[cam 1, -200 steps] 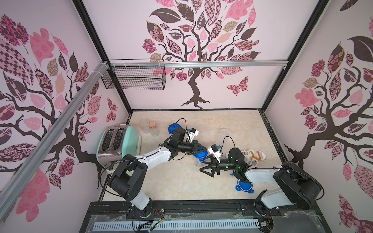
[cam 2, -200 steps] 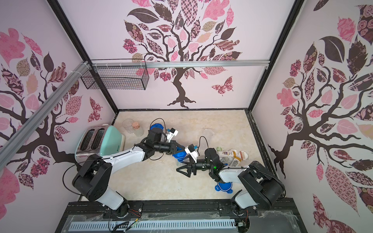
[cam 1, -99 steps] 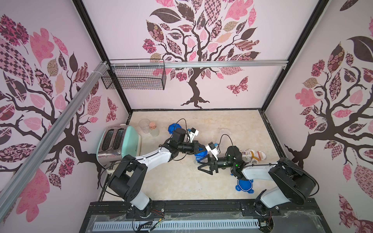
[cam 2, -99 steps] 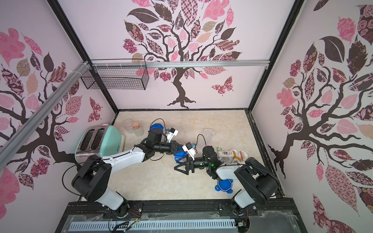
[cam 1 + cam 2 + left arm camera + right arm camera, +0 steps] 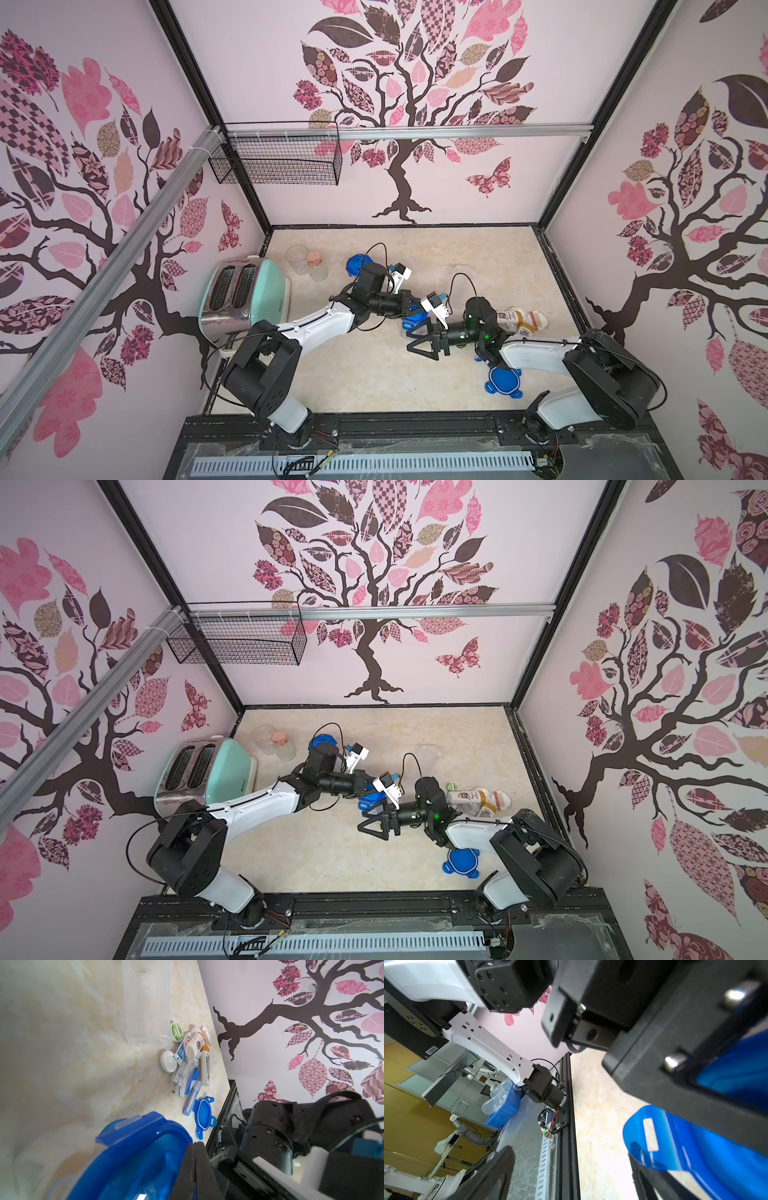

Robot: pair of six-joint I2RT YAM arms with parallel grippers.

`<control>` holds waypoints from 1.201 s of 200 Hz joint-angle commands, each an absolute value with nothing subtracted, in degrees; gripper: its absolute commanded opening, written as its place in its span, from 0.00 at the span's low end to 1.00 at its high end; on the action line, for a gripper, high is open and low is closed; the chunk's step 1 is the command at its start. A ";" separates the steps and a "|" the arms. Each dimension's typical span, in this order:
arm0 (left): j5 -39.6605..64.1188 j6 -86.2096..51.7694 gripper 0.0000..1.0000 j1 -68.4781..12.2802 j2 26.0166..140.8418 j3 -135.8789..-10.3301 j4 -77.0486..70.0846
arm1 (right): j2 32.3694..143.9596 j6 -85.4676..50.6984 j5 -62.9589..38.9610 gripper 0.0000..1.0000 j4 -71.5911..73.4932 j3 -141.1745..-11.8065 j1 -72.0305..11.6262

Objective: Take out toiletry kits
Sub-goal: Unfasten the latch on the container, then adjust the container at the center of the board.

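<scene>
Left gripper (image 5: 411,311), pinched shut, and right gripper (image 5: 417,341), spread wide, crowd the blue-lidded canister (image 5: 135,1157); a collision could topple it.

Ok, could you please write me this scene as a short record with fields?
left tool: shut, at the rim of a blue lid; a grip cannot be confirmed
right tool: open, beside the same lid, holds nothing
toiletry kits: loose pile on the table, outside any canister
empty canister: clear, without lid, beside the pile
loose lid: blue, on the table near the toothbrush
other things: toaster, cork jar
</scene>
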State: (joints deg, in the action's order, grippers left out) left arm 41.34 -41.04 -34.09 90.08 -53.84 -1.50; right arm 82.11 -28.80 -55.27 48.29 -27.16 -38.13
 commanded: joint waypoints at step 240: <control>30.35 -41.72 0.61 -34.19 66.41 -45.79 18.50 | 76.77 -11.56 -27.07 0.92 -5.83 -50.84 -33.05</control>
State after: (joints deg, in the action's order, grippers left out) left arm 26.28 -40.62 -33.80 64.51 -45.45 23.75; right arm 75.18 -12.91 -25.56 -5.08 -47.51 -33.08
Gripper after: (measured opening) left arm 0.619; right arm 0.921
